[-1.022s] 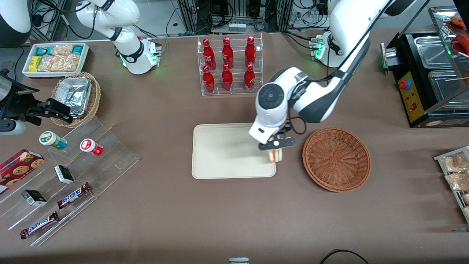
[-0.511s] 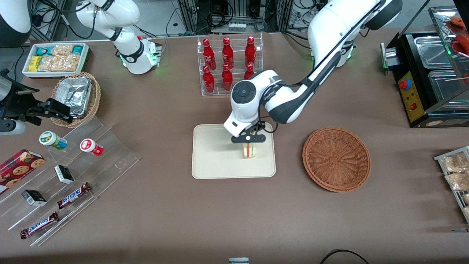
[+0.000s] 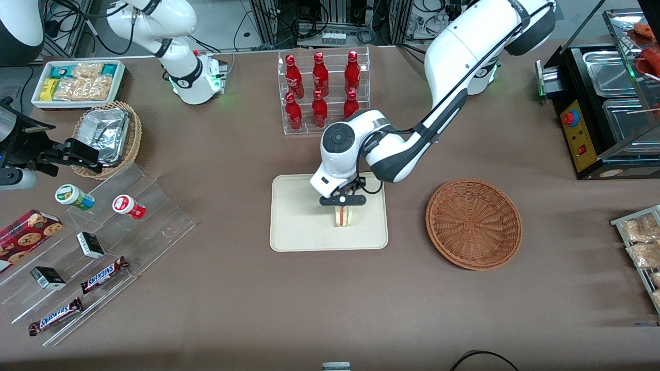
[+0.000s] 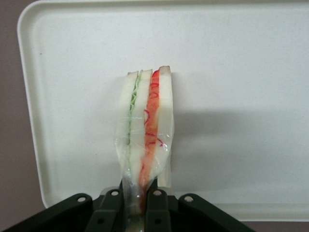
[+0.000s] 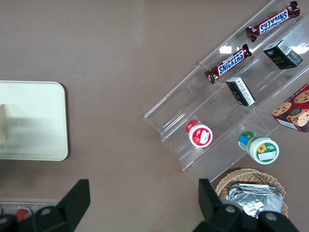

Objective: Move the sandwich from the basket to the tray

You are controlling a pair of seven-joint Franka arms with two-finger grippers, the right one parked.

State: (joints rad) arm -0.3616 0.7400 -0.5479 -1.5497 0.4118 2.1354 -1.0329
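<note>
gripper (image 3: 344, 202) pinching sandwich (image 4: 145, 140) | sandwich upright between fingers, over tray (image 3: 299, 226)

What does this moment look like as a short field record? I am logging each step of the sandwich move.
end effector: above the tray, shut on the sandwich
sandwich: held on edge over the tray, red and green filling showing; contact with the tray cannot be told
tray: nothing else on it
basket: beside the tray, toward the working arm's end, nothing in it
stage: sandwich out of basket, not yet released
</note>
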